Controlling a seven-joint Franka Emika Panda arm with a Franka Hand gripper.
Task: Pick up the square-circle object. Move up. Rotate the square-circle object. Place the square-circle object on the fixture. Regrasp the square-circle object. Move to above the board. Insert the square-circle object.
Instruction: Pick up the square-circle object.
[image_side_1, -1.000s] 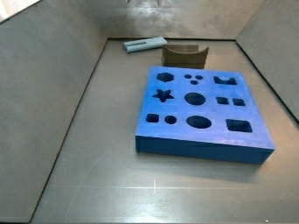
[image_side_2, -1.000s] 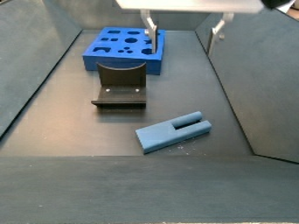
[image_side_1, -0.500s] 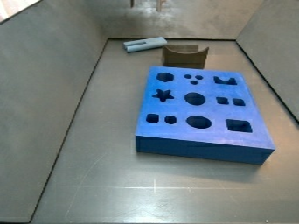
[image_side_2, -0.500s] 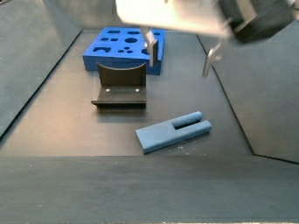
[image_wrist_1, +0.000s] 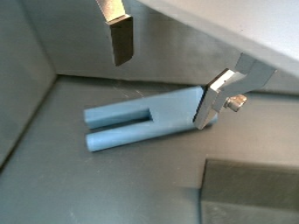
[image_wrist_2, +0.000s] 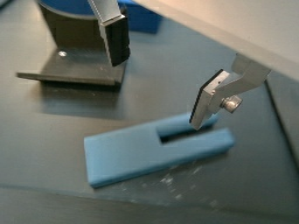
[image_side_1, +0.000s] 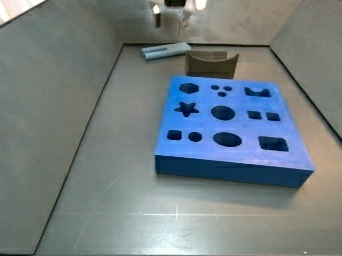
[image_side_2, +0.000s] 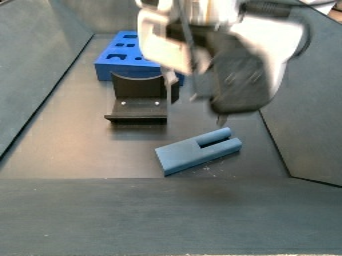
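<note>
The gripper (image_wrist_2: 158, 77) has come down from high above to hang over the peg (image_wrist_2: 156, 147), jaws spread and empty. The peg lies flat on the floor near the fixture (image_wrist_2: 79, 54).

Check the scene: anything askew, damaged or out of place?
Nothing stands out. The square-circle object lies flat and intact on the floor beside the fixture. The gripper hangs open above it, holding nothing. The board sits flat, holes empty.

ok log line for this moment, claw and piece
phase: approach to pick | claw: open, empty, above square-circle object | object: flat on floor, untouched | fixture: empty | board: nothing inserted
</note>
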